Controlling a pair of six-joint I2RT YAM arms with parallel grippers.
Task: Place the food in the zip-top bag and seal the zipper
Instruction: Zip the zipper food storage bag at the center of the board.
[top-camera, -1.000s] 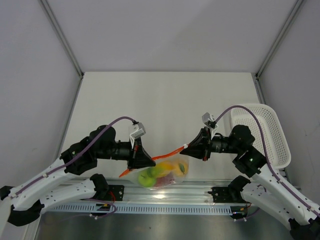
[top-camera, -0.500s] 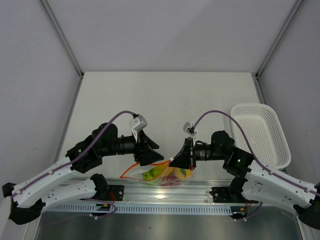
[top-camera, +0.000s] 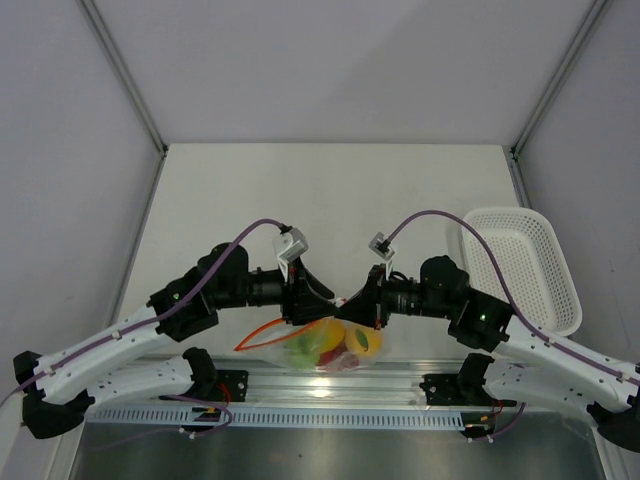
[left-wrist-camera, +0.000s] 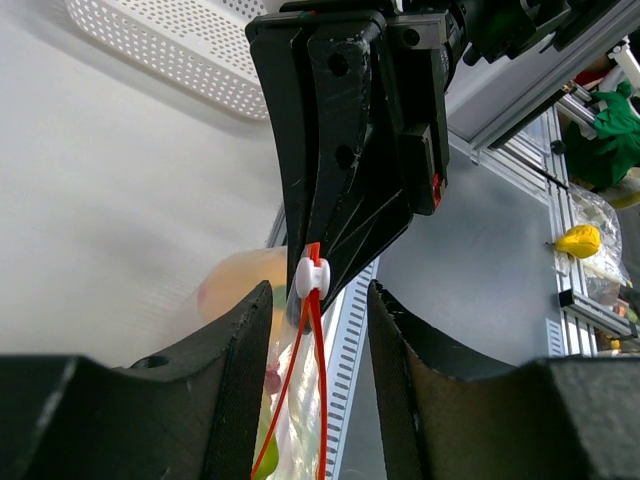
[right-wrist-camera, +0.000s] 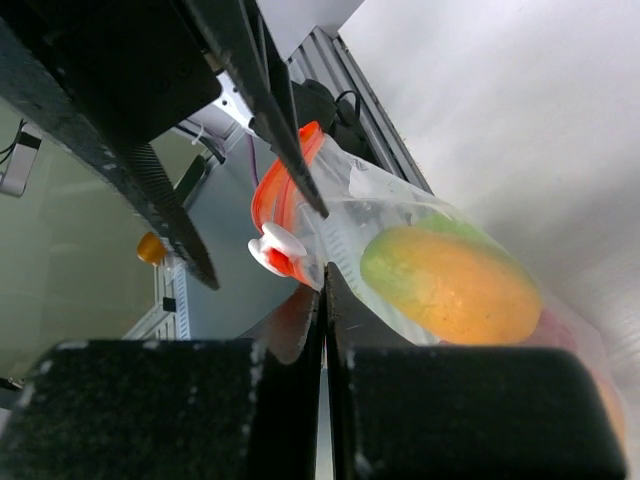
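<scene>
Over the bench's (top-camera: 300, 200) near edge, the zip-top bag (top-camera: 340, 350) of food (top-camera: 362, 340) hangs from the right pincer (right-wrist-camera: 325, 288), clenched on its zipper (right-wrist-camera: 280, 195); the left pincer (left-wrist-camera: 318, 305), released astride the white tab (left-wrist-camera: 312, 276), may close short and miss it.

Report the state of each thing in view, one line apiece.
zip-top bag: held up by a mouth corner
food: inside the bag
zipper: tracks apart, unsealed
slider: at the gripped end
left gripper: open, straddling the slider
right gripper: shut on the bag corner
mesh basket: on the table, nothing visible inside
</scene>
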